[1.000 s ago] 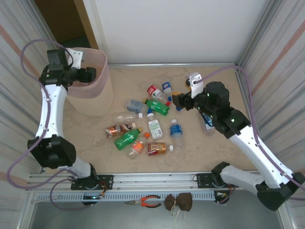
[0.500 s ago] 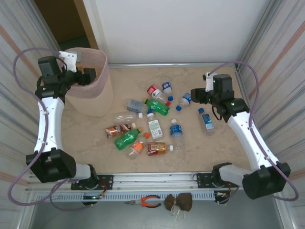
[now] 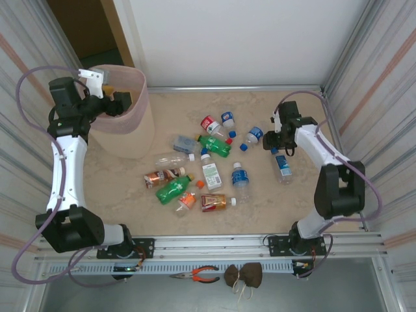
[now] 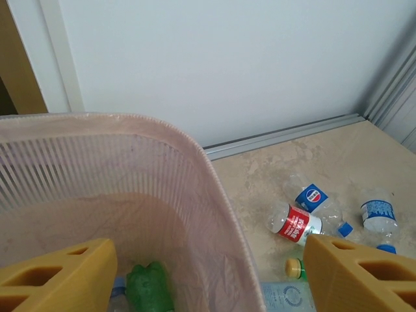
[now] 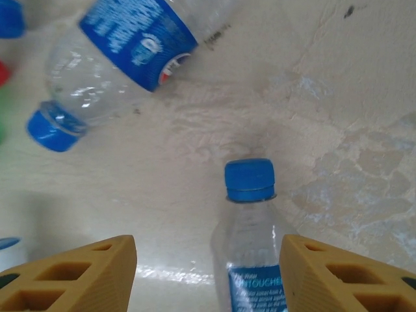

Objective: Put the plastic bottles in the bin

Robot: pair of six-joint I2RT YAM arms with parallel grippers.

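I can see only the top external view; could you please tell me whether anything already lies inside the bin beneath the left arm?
Observer: Yes, the left wrist view shows a green bottle lying deep inside the bin, between the open left fingers.
Operator: Thank you. Is the right arm lined up on a bottle?
Observer: Yes, a clear blue-capped bottle lies between the open right fingers, its cap pointing away from the wrist.
Operator: Does it carry a label?
Observer: Yes, a blue label with white lettering, cut off by the picture's lower edge.
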